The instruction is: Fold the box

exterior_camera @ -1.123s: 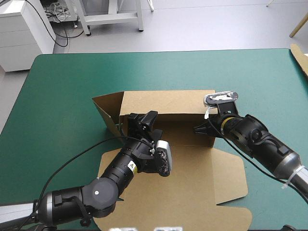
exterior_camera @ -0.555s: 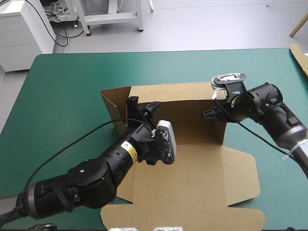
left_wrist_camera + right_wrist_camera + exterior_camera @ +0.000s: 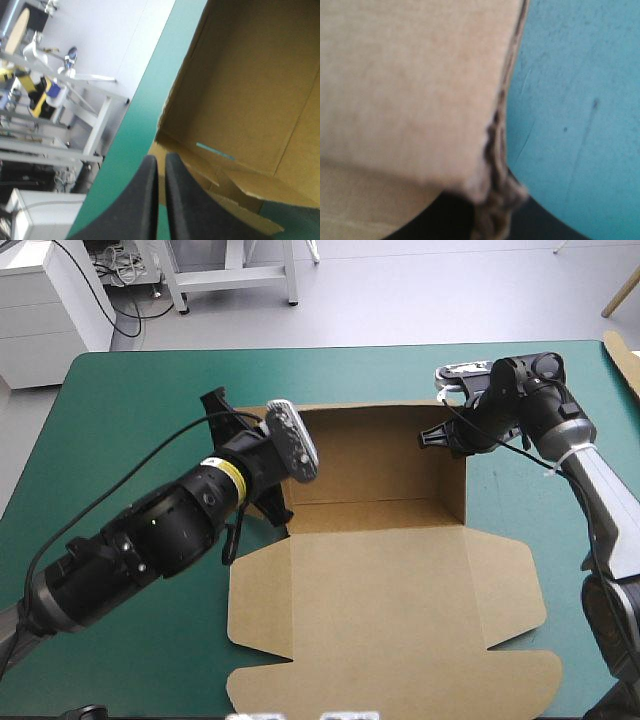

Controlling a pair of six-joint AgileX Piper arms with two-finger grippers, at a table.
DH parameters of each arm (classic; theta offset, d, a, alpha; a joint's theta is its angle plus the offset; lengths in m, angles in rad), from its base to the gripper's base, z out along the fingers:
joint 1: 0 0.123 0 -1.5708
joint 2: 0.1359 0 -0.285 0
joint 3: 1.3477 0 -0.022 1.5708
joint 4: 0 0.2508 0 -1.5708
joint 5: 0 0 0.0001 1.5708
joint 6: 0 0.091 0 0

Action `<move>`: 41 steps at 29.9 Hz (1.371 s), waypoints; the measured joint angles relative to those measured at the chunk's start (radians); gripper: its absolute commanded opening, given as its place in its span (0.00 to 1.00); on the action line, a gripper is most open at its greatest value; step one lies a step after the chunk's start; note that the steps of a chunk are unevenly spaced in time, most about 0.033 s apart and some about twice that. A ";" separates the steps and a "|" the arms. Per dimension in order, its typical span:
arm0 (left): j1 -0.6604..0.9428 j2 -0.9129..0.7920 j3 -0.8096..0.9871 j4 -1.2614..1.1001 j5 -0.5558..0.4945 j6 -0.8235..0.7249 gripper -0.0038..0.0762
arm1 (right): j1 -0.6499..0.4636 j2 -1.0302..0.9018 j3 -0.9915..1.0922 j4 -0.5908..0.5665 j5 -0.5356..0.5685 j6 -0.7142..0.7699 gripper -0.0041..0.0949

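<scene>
The brown box (image 3: 390, 580) lies in the middle of the teal-green cover. Its back wall (image 3: 375, 445) and right wall stand raised, and its lid lies flat toward the near edge. My left gripper (image 3: 218, 405) is at the box's far left corner, where the arm hides the left wall. In the left wrist view its black fingers (image 3: 150, 190) are all but shut on the brown board's edge (image 3: 159, 142), with the box's inside (image 3: 250, 85) beside them. My right gripper (image 3: 432, 437) is shut on the right wall's far top corner. The board's edge (image 3: 495, 150) runs down between its fingers.
Another piece of brown board (image 3: 625, 355) sticks in at the table's far right edge. Bare teal-green cover (image 3: 130, 410) lies to the left of the box and along the far edge. The left forearm crosses the cover from the near left corner.
The box has turned slightly and moved a little toward the far edge. My left gripper left the box's inside for its left corner and shut. My right gripper moved farther with the right wall.
</scene>
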 measured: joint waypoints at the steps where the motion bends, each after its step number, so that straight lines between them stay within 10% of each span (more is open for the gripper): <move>1: 0.044 0.004 -0.003 -0.023 -0.002 -0.001 0.06 | -0.001 0.015 -0.007 0.000 -0.019 0.000 0.02; 16: 0.596 -0.069 0.075 -0.510 -0.065 0.015 0.06 | -0.006 0.139 -0.026 -0.023 -0.257 -0.013 0.02; 31: 0.605 -0.816 0.758 -0.595 -0.184 0.022 0.06 | -0.001 0.209 -0.024 -0.060 -0.268 -0.011 0.02; 41: 0.605 -1.136 0.872 -0.628 -0.072 0.022 0.06 | 0.000 0.244 -0.094 -0.060 -0.207 -0.018 0.07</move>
